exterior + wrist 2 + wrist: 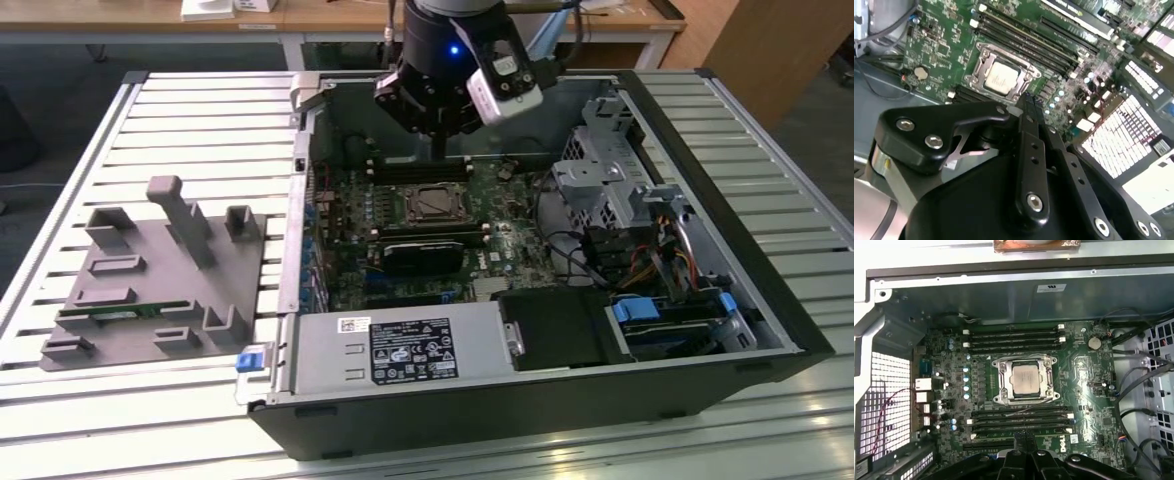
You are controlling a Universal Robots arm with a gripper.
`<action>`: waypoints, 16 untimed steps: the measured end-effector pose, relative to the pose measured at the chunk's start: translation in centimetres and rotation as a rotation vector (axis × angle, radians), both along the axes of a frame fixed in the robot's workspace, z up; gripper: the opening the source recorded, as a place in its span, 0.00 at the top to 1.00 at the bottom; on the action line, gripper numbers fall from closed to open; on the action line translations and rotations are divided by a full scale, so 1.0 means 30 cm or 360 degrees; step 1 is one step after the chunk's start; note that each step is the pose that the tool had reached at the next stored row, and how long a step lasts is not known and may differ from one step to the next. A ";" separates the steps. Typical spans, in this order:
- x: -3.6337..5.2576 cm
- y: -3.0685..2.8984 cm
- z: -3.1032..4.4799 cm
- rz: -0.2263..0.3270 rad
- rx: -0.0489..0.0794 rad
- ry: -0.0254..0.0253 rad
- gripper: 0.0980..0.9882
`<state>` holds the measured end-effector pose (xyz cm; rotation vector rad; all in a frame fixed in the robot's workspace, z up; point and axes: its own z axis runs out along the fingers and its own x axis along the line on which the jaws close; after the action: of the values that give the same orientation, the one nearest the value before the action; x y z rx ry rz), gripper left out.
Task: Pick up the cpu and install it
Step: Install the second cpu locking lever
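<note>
- Pincer (1026,100): I read its two black fingers as closed together, tip to tip, with nothing between them. It hangs above the open computer case (747,300), over the motherboard (1089,390).
- Cpu (1024,379): the silver square already lies inside the socket frame (999,390), just beyond and below the pincer tips in both wrist views. It sits level as far as I can judge, and apart from the pincer.
- Risk 1, my judgement: the frame's retaining wire appears to lie loose across the near edge of the socket. If the chip is not clamped, any nudge from the closed tips could shift it and bend contacts underneath.
- Risk 2: the memory slots (1019,415) lie between the pincer and the socket. A low pass could snag their latches.
- Risk 3: loose cables (1139,385) run off to one side of the pincer. A wide swing of the wrist could catch them.
- Grey parts tray (160,290) rests on the slatted tabletop (80,420), well apart from the pincer.
</note>
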<state>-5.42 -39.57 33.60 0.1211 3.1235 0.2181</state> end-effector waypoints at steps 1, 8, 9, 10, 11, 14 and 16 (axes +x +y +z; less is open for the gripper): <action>0.000 0.000 -0.007 0.0000 0.0000 -0.00001 0.98; 0.003 0.001 -0.019 0.0000 -0.0001 -0.00004 0.98; 0.004 0.002 -0.021 0.0000 -0.0009 -0.00001 0.98; 0.004 0.004 -0.026 0.0000 -0.0016 0.00001 0.98; 0.004 0.007 -0.032 0.0000 -0.0020 -0.00002 0.98; 0.004 0.013 -0.051 0.0000 -0.0023 -0.00002 0.98; 0.004 0.017 -0.063 0.0000 -0.0024 0.00002 0.98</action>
<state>-5.29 -39.05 31.72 0.1209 3.1246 0.1946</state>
